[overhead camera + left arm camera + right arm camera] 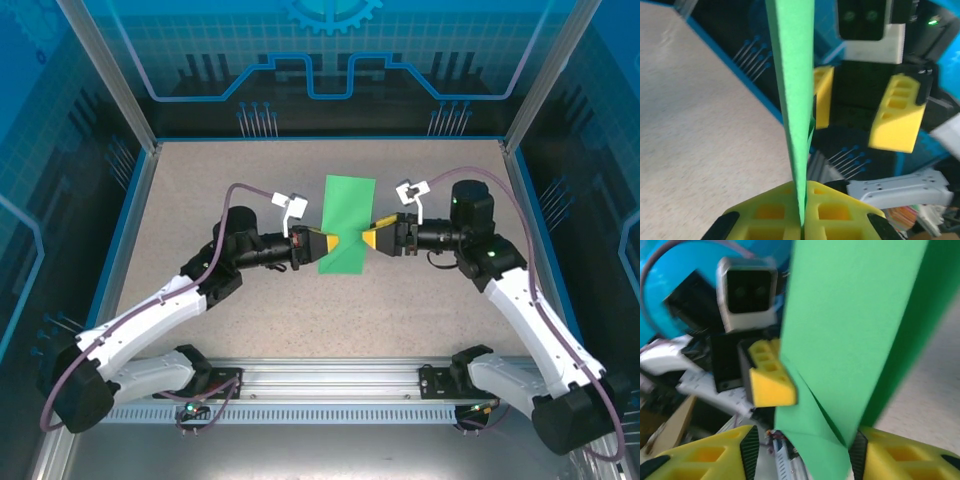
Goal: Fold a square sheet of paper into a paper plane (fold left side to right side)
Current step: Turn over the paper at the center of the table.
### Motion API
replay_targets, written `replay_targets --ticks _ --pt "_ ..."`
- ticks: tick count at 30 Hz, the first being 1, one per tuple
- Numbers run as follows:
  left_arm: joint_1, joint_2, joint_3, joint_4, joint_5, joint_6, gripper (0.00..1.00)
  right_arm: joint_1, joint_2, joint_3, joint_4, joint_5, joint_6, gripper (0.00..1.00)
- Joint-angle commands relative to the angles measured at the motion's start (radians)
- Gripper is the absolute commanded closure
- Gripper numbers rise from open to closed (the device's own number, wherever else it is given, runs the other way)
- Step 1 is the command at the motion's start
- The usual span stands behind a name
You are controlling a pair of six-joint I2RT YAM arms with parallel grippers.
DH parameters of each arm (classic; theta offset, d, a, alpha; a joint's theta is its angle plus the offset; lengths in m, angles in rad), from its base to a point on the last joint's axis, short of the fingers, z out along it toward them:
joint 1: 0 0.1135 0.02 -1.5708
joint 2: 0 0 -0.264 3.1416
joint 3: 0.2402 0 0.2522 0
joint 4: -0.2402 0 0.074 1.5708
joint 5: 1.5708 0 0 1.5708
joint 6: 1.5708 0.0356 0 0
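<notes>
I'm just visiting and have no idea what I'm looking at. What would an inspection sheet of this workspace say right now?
Surface: speckled beige table.
Job's things: green sheet of paper, creased, held up between the arms.
Clutter: nothing seen.
End effectors: left end effector shut on the paper; right end effector open, fingers either side of it.
Cables: a purplish cable loops along each arm.
Surroundings: blue see-through walls, metal rail at the near edge.
</notes>
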Motion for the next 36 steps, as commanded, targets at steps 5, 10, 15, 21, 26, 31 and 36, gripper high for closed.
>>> replay_targets --ticks 5,10,15,21,26,31,36 --pt "-0.114 0.039 0.115 -0.594 -0.474 0.225 0.97 -0.116 -0.069 0.000 -0.472 0.463 -0.254 0.28" --pt "-0.218 0.178 0.216 -0.892 -0.840 0.181 0.98 -0.163 -0.093 -0.020 -0.543 0.655 -0.263 0.07" --pt "-0.286 0.409 0.384 -1.212 -1.157 -0.012 0.99 -0.211 -0.111 -0.044 -0.555 0.688 -0.258 0.01" --pt "-0.312 0.720 0.574 -1.461 -1.255 -0.150 0.99 -0.245 -0.122 -0.058 -0.563 0.668 -0.260 0.01" --pt "-0.316 0.879 0.651 -1.436 -1.147 -0.123 0.99 -0.265 -0.143 -0.061 -0.570 0.653 -0.268 0.01" --pt "-0.316 0.942 0.705 -1.347 -0.996 -0.055 0.97 -0.276 -0.143 -0.064 -0.573 0.632 -0.274 0.01" --pt "-0.311 1.008 0.774 -1.279 -0.848 0.007 0.91 -0.285 -0.140 -0.076 -0.570 0.623 -0.280 0.01"
